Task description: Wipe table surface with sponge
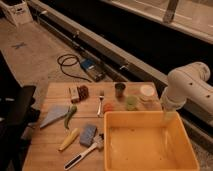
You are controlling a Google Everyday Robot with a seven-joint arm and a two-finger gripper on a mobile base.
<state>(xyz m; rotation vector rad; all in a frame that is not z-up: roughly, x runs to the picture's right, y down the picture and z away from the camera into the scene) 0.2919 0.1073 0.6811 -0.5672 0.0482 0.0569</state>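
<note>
The light-brown wooden plank table surface (50, 150) fills the lower left of the camera view. The blue-grey sponge (89, 134) lies on it near the front, just left of the yellow bin. My white arm (186, 86) comes in from the right and points down at the bin's far right rim. The gripper (169, 115) sits at that rim, far to the right of the sponge and apart from it.
A big yellow bin (150, 165) covers the table's right front. A brush (84, 153), a yellow item (69, 140), a green pepper (70, 115), a triangular cloth (54, 116), a fork (101, 103), cups (120, 89) and a bowl (147, 90) lie around. A dark chair (15, 117) stands at left.
</note>
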